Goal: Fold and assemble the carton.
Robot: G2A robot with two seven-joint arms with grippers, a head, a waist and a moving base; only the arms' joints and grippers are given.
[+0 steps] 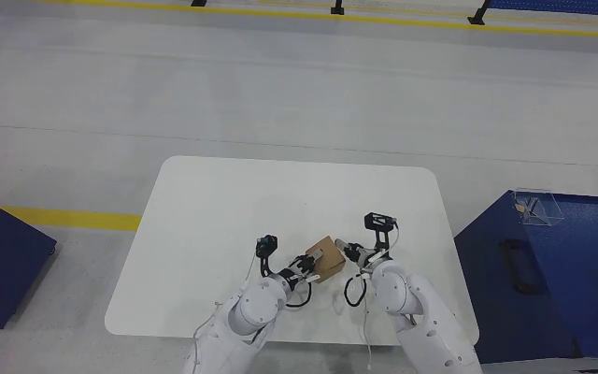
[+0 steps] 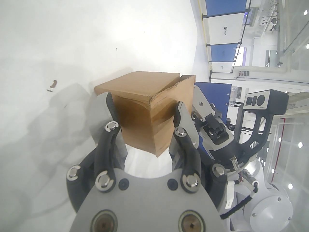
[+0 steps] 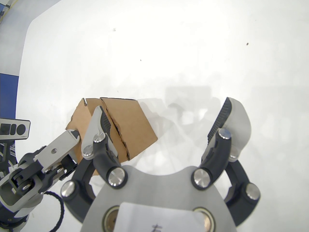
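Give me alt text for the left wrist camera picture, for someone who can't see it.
The left pincer grips a brown cardboard carton between its two fingers, one corner edge facing the camera. Behind it lies a white table, and a finger of the right pincer sits close against the carton's far flap.

White table [image 1: 234, 201] with rounded corners, brown cardboard carton [image 1: 326, 254] near its robot-side edge, small brown scrap [image 2: 52, 84] and dark specks [image 3: 247, 44] on the surface
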